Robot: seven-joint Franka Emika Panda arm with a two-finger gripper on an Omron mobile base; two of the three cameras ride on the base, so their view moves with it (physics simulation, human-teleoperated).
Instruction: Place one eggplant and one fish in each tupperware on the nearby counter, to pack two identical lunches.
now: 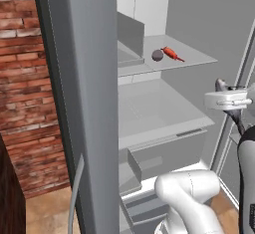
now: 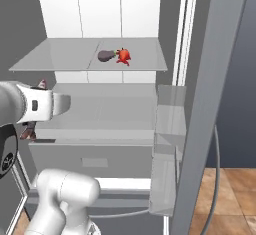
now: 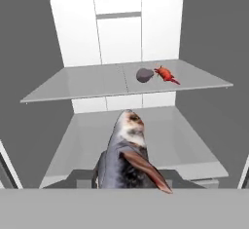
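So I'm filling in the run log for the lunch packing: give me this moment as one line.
gripper: shut on grey fish | site: open fridge | upper shelf: mauve eggplant beside red fish | packed: cannot tell

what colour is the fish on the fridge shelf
Bright red-orange fish, clearest in the hand view.

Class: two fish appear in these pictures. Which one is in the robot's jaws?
The grey-brown fish, held at the gripper. The red-orange fish lies on the fridge shelf beside the eggplant.

A grey fridge shelf [image 3: 87,84] carries a mauve-brown eggplant [image 3: 144,75] just beside a red-orange fish [image 3: 166,74].
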